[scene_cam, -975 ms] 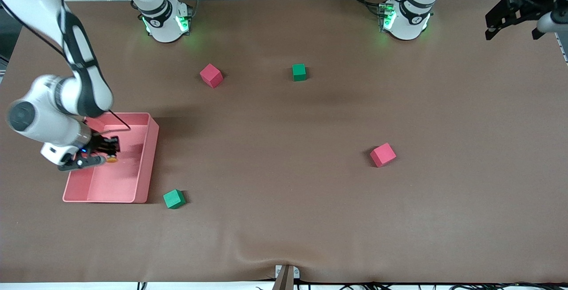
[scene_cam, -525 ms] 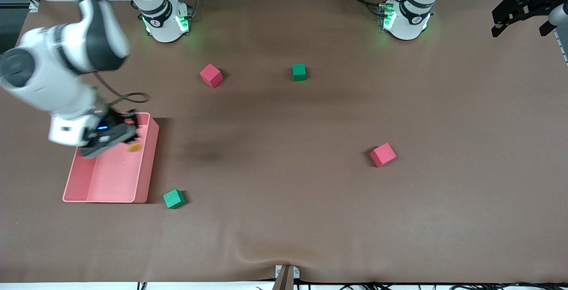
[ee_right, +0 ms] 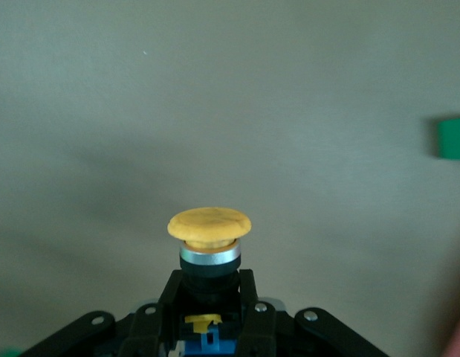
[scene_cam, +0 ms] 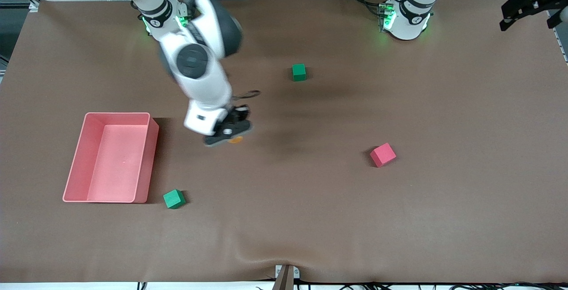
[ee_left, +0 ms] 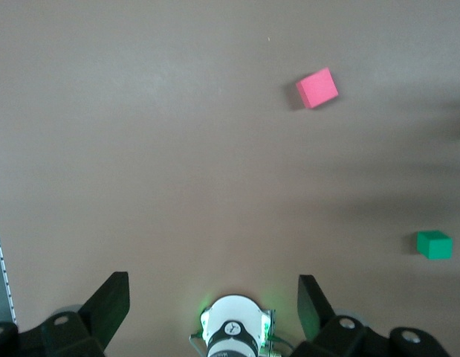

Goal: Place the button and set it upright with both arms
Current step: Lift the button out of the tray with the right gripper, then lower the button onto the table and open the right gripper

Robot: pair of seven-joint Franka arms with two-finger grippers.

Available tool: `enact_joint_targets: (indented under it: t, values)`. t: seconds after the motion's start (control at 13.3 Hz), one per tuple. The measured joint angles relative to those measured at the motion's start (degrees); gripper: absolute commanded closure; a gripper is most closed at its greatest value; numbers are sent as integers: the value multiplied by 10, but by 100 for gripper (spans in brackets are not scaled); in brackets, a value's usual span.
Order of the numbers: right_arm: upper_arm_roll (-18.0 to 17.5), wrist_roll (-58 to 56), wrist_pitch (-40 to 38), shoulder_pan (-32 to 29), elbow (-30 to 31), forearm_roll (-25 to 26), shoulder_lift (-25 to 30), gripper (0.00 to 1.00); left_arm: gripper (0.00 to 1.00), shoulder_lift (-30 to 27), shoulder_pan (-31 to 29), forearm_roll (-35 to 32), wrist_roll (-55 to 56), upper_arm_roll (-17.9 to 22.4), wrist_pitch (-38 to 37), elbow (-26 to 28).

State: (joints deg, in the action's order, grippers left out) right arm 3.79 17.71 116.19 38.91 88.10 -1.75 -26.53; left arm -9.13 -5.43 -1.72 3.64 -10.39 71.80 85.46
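The button (scene_cam: 235,139) has a round orange cap on a black body with blue bits. My right gripper (scene_cam: 228,132) is shut on that body, and the cap sticks out past the fingertips. It hangs over the brown mat between the pink bin and the red cube. In the right wrist view the button's cap (ee_right: 209,225) sits above a silver ring, and the right gripper (ee_right: 209,286) clamps the black body from both sides. My left gripper (scene_cam: 528,23) waits open and empty over the table's corner at the left arm's end. Its fingers (ee_left: 111,301) stand wide apart.
A pink bin (scene_cam: 153,148) stands at the right arm's end, with a green cube (scene_cam: 174,199) beside its near corner. A second green cube (scene_cam: 299,72) lies close to the bases. A red cube (scene_cam: 382,154) lies toward the left arm's end.
My right arm has lifted out of the pink bin with the button and swung toward the middle of the table. The left gripper has drifted slightly toward the table's end.
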Motion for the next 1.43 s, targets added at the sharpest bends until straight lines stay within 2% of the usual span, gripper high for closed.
enact_joint_targets:
  t: [0.3,0.53,0.75,0.97,1.05,1.12,1.2,1.27,1.43]
  values:
    - [1,165,54,46,-96,0,-110,93,0,12,3,0,7,-11,-1,0]
    - [1,252,112,69,-119,0,-166,93,0,27,0,11,7,-4,8,0]
    - [2,345,122,99,-157,0,-223,93,0,35,-2,13,7,2,37,0]
    - [2,373,122,123,-187,0,-269,92,0,34,-2,13,7,10,42,-3]
    - [2,375,123,128,-191,0,-275,85,0,34,-3,13,7,12,42,-4]
    - [2,375,123,132,-194,0,-279,73,0,34,-5,13,7,14,42,-6]
    - [3,376,123,136,-195,0,-281,46,0,34,-8,13,4,17,42,-7]
    - [3,376,122,139,-196,0,-281,0,0,34,-10,13,-2,20,42,-8]
    - [3,375,121,144,-196,2,-282,0,0,33,-14,14,-5,22,42,-9]
